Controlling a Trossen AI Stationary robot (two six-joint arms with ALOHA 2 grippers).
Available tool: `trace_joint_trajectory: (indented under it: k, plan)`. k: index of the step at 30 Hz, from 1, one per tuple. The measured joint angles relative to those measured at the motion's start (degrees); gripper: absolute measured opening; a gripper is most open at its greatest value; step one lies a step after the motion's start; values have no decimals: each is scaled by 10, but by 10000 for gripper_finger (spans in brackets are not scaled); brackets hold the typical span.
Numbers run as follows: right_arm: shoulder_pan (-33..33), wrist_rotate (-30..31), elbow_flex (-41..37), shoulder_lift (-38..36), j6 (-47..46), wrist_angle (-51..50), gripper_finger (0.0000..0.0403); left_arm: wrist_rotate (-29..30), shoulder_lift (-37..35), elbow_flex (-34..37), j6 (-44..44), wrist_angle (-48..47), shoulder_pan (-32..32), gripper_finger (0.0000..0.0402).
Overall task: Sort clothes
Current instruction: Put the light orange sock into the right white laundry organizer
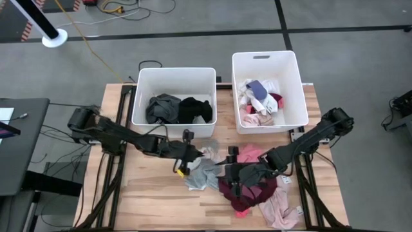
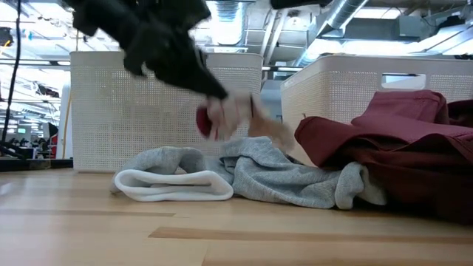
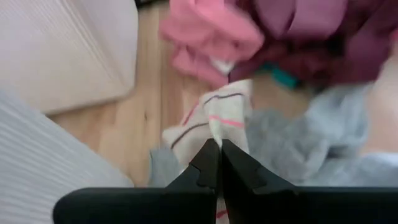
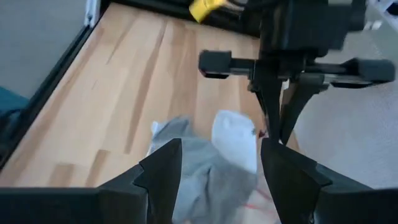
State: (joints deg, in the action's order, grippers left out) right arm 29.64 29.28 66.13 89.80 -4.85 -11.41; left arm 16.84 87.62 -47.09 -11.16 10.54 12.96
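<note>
- Pinching a pale striped cloth (image 3: 214, 121), the left gripper (image 3: 219, 155) has its fingers pressed together on the fabric, above the table (image 1: 148, 193) just in front of the left bin (image 1: 174, 80).
- Right gripper (image 4: 221, 165) hovers with jaws wide and nothing between them, over the grey garment (image 4: 205, 177), beside the maroon one (image 2: 399, 148).
- Loose clothes lie mid-table: grey garment (image 2: 281, 174), a white rolled piece (image 2: 174, 185), pink cloth (image 1: 251, 154), maroon heap.
- Left bin holds dark grey and black garments (image 1: 180, 109).
- Right bin (image 1: 267, 61) holds white, pink and navy pieces (image 1: 261, 100).
</note>
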Motion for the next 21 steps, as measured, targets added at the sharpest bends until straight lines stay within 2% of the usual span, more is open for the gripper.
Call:
trace_joint_trajectory:
  k: [6, 10, 14, 21]
  plan:
    - [-14, 15, 0, 42, 61, 59, 234, 0, -82, 0, -18, -19, 15, 1]
    - [-23, 73, 0, 59, 98, 99, 234, 0, -119, 0, -18, -41, 16, 0]
    - [-29, 129, 0, 71, 145, 144, 234, -1, -136, 0, -18, -55, 22, 0]
    - [-47, 144, 0, 83, 189, 184, 234, -12, -137, 0, -17, -60, 37, 0]
